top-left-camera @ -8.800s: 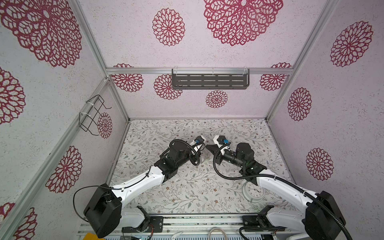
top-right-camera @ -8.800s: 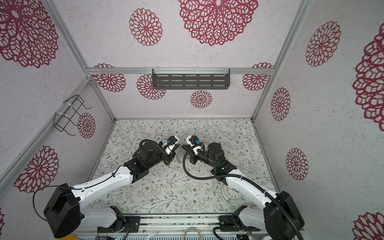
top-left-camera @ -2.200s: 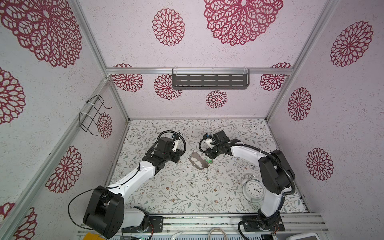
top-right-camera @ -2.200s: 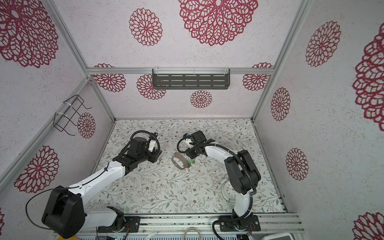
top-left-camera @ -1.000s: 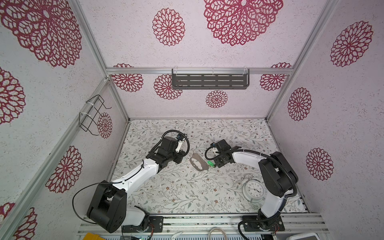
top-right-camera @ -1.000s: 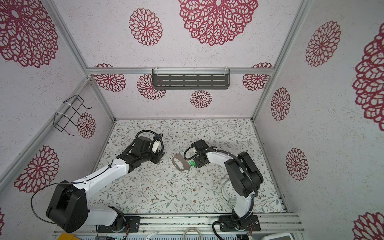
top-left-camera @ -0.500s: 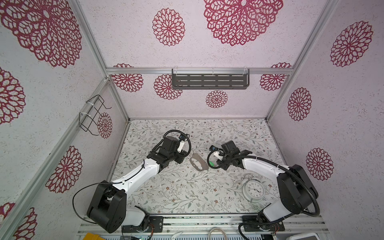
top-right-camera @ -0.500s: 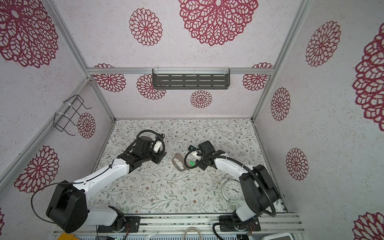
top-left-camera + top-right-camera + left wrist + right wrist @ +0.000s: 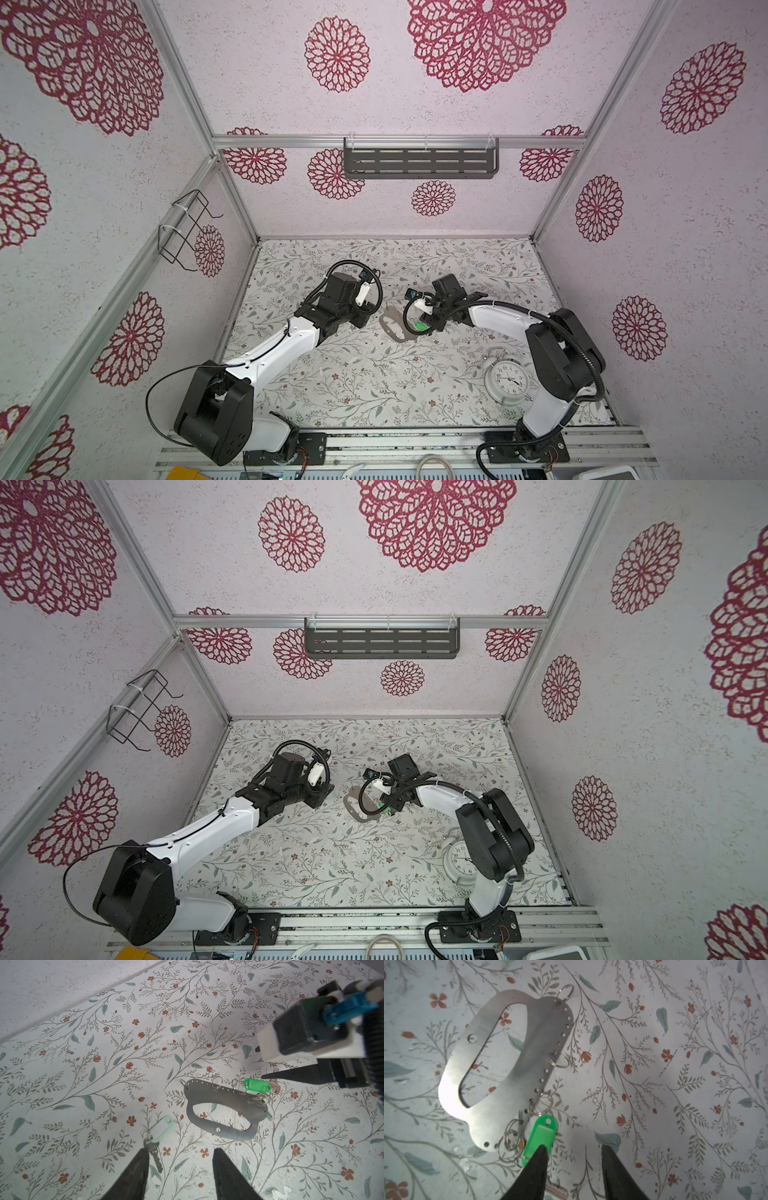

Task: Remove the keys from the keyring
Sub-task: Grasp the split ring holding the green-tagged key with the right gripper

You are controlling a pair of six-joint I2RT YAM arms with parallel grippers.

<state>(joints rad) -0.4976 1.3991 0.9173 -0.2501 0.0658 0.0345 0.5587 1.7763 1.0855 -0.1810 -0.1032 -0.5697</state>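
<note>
Keyring [image 9: 532, 1043] brushed metal; green tag [image 9: 543, 1134] glossy plastic.

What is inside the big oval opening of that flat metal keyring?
Through the opening of the keyring only the flowered table cover shows; nothing lies in it. What the metal itself covers cannot be seen.

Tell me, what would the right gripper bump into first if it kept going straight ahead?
Probably the bright green plastic key tag: one finger of the right gripper overlaps its end. Between the fingers lie the tag's edge, part of a metal key and the flowery tabletop. Its height is unclear.
</note>
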